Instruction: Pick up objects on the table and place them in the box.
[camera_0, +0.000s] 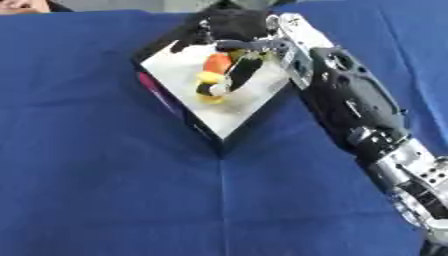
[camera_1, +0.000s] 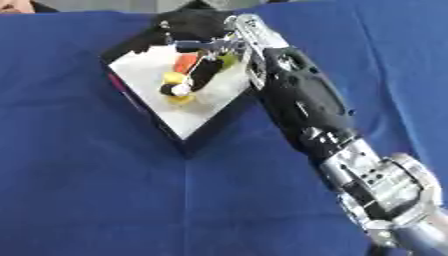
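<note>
Toys (camera_0: 219, 77) crowd box (camera_0: 236, 112) (white-floored) beneath right hand (camera_0: 236, 37).

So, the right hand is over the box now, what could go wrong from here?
1. The right hand hangs close over the objects in the box; pulling back, its fingers could catch one and drag it out.
2. The forearm lies beside the box's right edge and might push the box across the blue cloth.
</note>
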